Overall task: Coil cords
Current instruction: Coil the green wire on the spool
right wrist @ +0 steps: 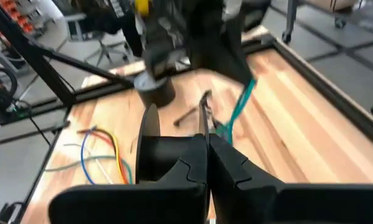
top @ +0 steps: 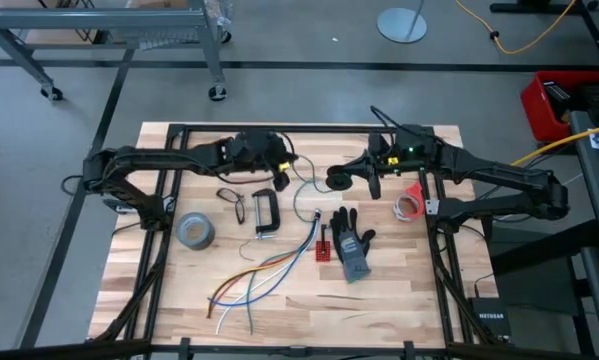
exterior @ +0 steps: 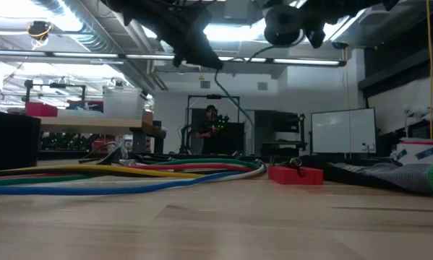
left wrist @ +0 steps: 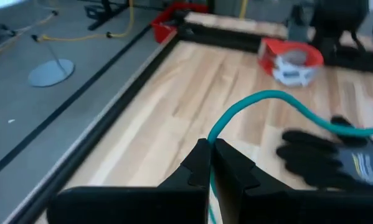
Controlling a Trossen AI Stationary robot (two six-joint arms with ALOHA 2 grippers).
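Only the left tool pinches the cord in mid-air, above the tabletop (top: 399, 290)

The left tool (left wrist: 210, 149) is clamped on the teal cord (left wrist: 267, 98); the right tool (right wrist: 206, 146) is closed on the rim of a black spool, so pulling apart could yank the cord free or snag the glove (top: 353, 240) below

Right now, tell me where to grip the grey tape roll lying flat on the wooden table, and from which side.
Grip the grey tape roll across its wall, one finger in the open centre hole, one outside, coming straight down from above: it lies flat, hole upward, with bare wood around it. The left gripper is nearer.
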